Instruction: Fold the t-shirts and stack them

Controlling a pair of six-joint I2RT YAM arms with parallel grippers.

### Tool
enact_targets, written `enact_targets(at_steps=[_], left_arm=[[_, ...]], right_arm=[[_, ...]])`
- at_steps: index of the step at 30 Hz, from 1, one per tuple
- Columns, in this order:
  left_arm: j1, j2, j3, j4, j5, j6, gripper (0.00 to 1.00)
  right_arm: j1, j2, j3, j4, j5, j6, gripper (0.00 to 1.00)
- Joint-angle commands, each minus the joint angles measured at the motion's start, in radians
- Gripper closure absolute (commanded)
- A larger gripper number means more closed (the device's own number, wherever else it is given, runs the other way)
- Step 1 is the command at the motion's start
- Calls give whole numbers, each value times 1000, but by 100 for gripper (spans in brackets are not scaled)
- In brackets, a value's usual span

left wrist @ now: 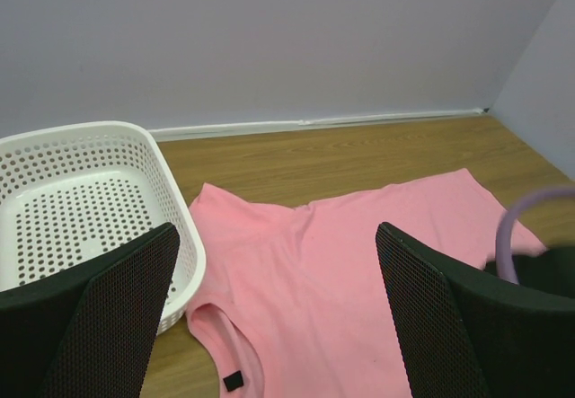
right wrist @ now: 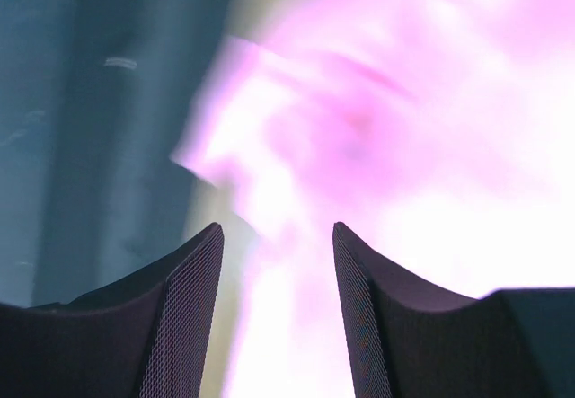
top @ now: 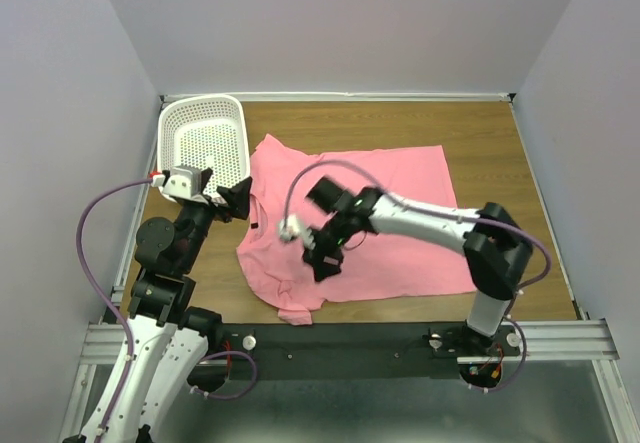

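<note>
Pink cloth starts almost at your front edge: the t-shirt (top: 400, 168) lies spread on the wooden table (top: 500, 143), with one sleeve near the arm bases. Its long axis runs left to right, collar to your left and hem to your right.

Your right gripper (top: 320, 261) hangs over the shirt's near-left part. Its wrist view is smeared with blur, yet it shows the jaws partly apart with nothing between them and pink behind. Your left gripper (left wrist: 278, 326) sits by the collar, jaws spread wide and empty.

The left wrist view shows the dark label (left wrist: 233, 380) inside the neck plainly; only the top view takes in the whole shirt and both arms. Farther back on the left, the white perforated basket (top: 168, 143) stands just beside the far sleeve. Pale lilac walls close the table in.
</note>
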Motion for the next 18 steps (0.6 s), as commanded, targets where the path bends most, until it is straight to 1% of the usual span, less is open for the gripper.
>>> enact_targets(at_steps=[1,3,4,5,6,7,8,9,10,11,12,13,15,16,18], left_arm=[[6,6,-9,10,17,-31,2],[6,23,-9,12,45,-54,2],[6,28,-12,12,54,-63,2],[6,37,-15,10,60,-103,2],[6,40,-19,7,60,-129,2],[6,48,-35,2,62,-159,2],[6,48,-45,-2,65,-204,2],[7,59,-58,-16,80,-286,3],[6,66,-85,-21,94,-339,3],[6,80,-98,-25,109,-379,3],[4,88,-111,-24,152,-446,3],[4,101,-139,-24,166,-472,4],[4,114,-162,-36,172,-502,4],[6,121,-179,-41,169,-529,7],[4,125,-178,-45,171,-540,7]], right_arm=[[-383,-126,-105,42,11,169,40],[-517,-172,-156,94,95,220,40],[-647,-189,-184,110,121,240,40],[-713,-220,-239,154,186,266,40],[-782,-228,-258,168,201,280,39],[-921,-240,-287,180,203,280,39],[-989,-240,-296,191,206,287,39],[-1114,-239,-302,200,217,294,39],[-1166,-234,-307,200,217,291,39],[-1212,-226,-314,203,215,292,37],[-1250,-211,-319,203,199,289,36],[-1310,-203,-325,202,185,280,36],[-1344,-185,-342,202,160,277,36],[-1363,-165,-348,202,154,272,36],[-1373,-136,-360,203,133,272,36]])
